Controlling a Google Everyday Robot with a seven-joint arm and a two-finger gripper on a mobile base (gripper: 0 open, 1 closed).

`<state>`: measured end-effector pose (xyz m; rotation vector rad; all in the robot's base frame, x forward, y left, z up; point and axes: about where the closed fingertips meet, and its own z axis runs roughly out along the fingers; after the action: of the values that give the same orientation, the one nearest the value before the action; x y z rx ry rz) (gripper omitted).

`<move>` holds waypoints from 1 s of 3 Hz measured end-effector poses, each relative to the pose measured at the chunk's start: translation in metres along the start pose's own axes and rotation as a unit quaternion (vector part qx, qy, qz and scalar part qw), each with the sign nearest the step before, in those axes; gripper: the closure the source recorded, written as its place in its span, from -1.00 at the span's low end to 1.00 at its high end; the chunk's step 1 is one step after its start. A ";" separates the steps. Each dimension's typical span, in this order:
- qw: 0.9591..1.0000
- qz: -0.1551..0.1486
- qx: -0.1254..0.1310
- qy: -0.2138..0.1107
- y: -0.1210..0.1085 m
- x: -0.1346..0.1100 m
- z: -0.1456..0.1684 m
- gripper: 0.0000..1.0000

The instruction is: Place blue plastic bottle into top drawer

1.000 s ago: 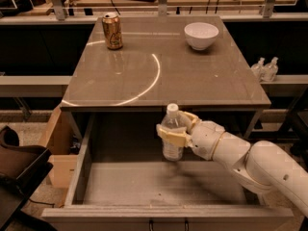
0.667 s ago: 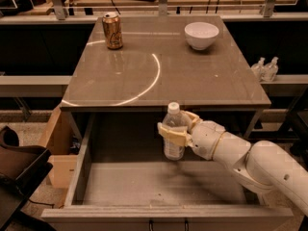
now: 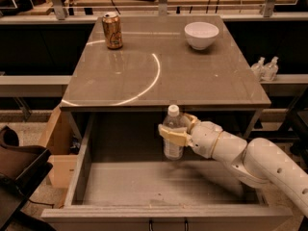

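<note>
The blue plastic bottle [image 3: 172, 136], clear with a white cap, stands upright inside the open top drawer [image 3: 159, 184], near its back and a little right of the middle. Its base is at or just above the grey drawer bottom; I cannot tell if it touches. My gripper [image 3: 177, 131] reaches in from the right on a white arm and is shut on the bottle's middle, one tan finger across its front. The drawer is pulled fully out under the table, with its front rim at the bottom of the view.
On the tabletop [image 3: 192, 81] stand a gold drink can [image 3: 112, 31] at the back left and a white bowl [image 3: 201, 34] at the back right. Two small spray bottles [image 3: 265, 69] sit to the right of the table. A wooden box [image 3: 57, 148] is at the drawer's left.
The bottle and gripper have stayed almost where they were, at most shifting very slightly within the drawer.
</note>
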<state>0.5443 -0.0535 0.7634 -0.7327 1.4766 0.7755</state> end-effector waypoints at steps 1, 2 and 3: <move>1.000 -0.018 -0.009 0.004 -0.008 -0.010 0.011 1.00; 1.000 -0.018 -0.009 0.004 -0.006 -0.003 0.005 1.00; 1.000 -0.018 -0.009 0.004 -0.006 -0.003 0.005 1.00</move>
<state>0.5525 -0.0532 0.7658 -0.7753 1.4611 0.7603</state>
